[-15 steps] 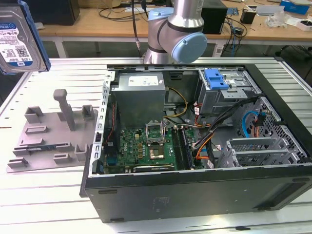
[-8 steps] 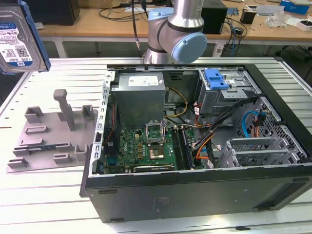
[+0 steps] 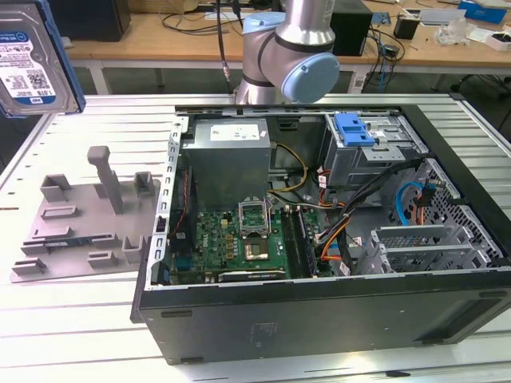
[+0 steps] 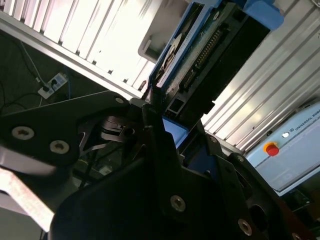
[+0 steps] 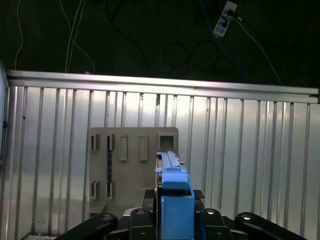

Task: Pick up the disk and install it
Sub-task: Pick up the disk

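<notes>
Exterior view: the disk (image 3: 32,60) hangs high at the exterior view's left, clear of the table (image 3: 72,319), label side to the cam, blue bracket (image 3: 73,80) along its edge. Below it on the ribbed table lies the grey fixture plate (image 3: 88,215) w/ an upright post. Just beside the plate, toward the exterior view's right, the open PC case (image 3: 319,327) lies on its side. Inside are the grey power-supply box (image 3: 227,155), the motherboard (image 3: 239,239) and a blue latch (image 3: 355,128) on the drive cage. The arm (image 3: 291,48) rises behind the case.

Second wrist view: the gripper (image 4: 172,117) is clamped on the disk (image 4: 200,55), w/ black fingers (image 4: 150,107) on either side. The disk shows edge-on, connector end and circuit board visible. The fixture plate (image 4: 155,30) sits beyond it on the table (image 4: 75,30). A box w/ a red button (image 4: 271,149) stands off the table.

First wrist view: the disk (image 5: 170,170) stands edge-on between the fingers (image 5: 207,216) of the gripper (image 5: 172,220), jaws closed onto it. The fixture plate (image 5: 132,160) lies on the table (image 5: 240,150) under it. A pwr strip (image 5: 223,22) lies on the dark floor past the table's edge.
</notes>
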`<action>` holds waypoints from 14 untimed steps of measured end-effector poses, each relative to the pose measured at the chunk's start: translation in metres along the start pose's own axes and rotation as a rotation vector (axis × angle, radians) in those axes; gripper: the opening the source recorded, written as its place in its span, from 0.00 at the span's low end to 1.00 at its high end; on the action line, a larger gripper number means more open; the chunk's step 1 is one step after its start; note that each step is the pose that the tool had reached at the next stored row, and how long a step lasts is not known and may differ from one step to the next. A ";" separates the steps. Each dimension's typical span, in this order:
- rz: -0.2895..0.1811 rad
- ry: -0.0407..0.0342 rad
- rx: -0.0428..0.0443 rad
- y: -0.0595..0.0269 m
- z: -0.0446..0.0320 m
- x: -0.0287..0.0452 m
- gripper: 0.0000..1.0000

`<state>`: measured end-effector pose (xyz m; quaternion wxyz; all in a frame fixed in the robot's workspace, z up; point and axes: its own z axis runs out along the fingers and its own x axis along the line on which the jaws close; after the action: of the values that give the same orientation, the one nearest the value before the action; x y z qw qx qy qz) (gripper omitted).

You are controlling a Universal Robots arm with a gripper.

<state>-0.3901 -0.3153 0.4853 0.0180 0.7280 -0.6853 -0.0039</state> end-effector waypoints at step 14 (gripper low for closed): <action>0.000 0.0000 0.0000 -0.0563 -0.0065 0.0297 0.37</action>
<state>-0.3319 -0.3414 0.4906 0.0180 0.7280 -0.6853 -0.0040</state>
